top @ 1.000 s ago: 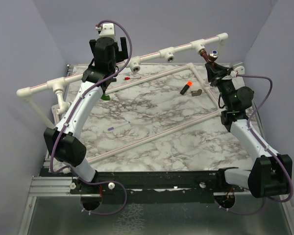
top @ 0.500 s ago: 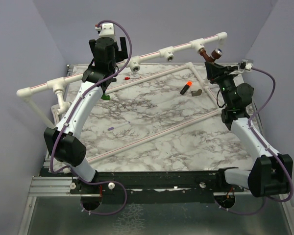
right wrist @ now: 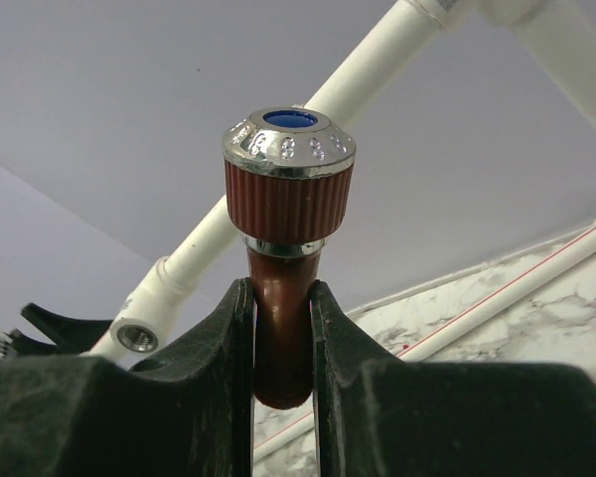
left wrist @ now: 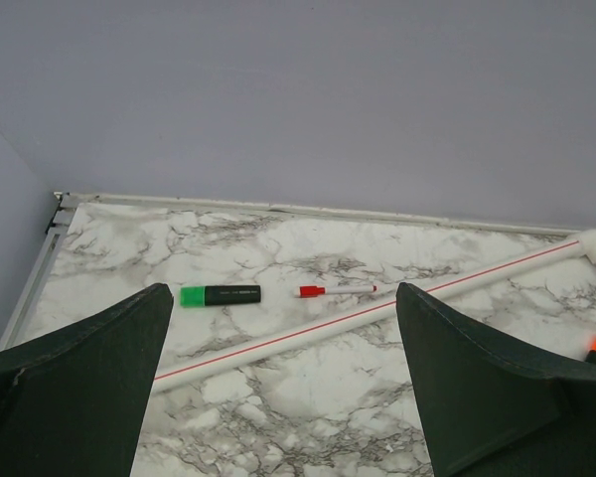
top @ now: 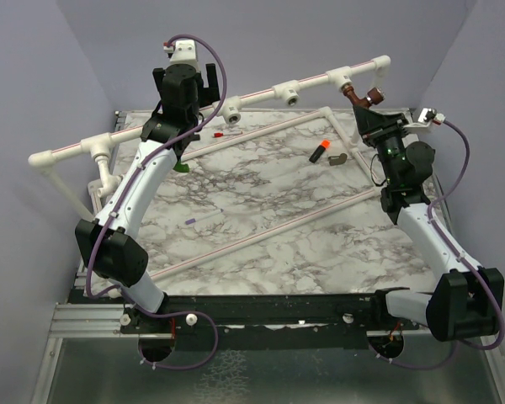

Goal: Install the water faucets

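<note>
Firmly, right pincer [right wrist: 281, 298] clamps brown faucet [right wrist: 288, 179] (left pincer [left wrist: 283, 298] gapes wide) beside white pipe [right wrist: 368, 66].

Your left arm [top: 139, 181] rises from its near-left base and leans toward the far left of the table [top: 269, 223], with the wrist lifted high. The left gripper [left wrist: 280, 293] is spread wide, its fingers [left wrist: 79, 397] well apart with nothing between them. Your right arm [top: 425, 223] climbs steeply from the near-right base toward the far right. The right gripper [right wrist: 283, 298] clamps the stem of the reddish-brown faucet [right wrist: 288, 189] from both sides.
</note>
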Motion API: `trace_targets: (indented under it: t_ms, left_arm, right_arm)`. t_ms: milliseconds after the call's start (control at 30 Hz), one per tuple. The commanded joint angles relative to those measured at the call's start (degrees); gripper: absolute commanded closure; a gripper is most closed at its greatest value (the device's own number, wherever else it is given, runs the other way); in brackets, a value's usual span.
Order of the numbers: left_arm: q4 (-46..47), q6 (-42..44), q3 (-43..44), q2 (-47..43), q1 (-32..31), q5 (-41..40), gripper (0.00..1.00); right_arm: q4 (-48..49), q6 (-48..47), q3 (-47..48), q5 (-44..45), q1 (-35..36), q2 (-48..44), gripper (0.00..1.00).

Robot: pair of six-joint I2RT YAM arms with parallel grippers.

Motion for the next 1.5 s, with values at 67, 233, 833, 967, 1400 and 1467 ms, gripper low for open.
trace_targets:
  t_ms: [67, 233, 833, 967, 1400, 1467]
  left_arm:
    - [-5.4, 0.6, -1.4, -0.9, -0.2, 0.9, 0.06]
    - [-5.7, 0.6, -1.0, -0.8, -0.2, 0.9, 0.05]
    - [-5.8, 0.7, -0.8, -0.4, -0.2, 1.2, 0.05]
    - [-5.9, 0.8, -0.7, -0.3, -0.3, 1.2, 0.05]
    - [-6.0, 0.9, -0.6, -0.1, -0.3, 1.1, 0.05]
    - [-6.0, 0.9, -0.6, -0.1, -0.4, 1.1, 0.05]
  right_arm:
    - [-1.3, 16.4, 1.1, -1.3, 0.5, -0.1, 0.99]
    - [-1.3, 24.2, 1.3, -2.7, 0.5, 0.0, 0.99]
    - [-8.2, 43.1, 3.4, -4.4, 0.6, -1.8, 0.99]
    - [-8.5, 44.8, 4.3, -4.8, 0.5, -1.7, 0.99]
    - [-11.3, 42.1, 4.6, -4.3, 0.5, -3.4, 0.99]
    - [-11.4, 41.6, 4.4, -4.2, 0.5, -3.5, 0.99]
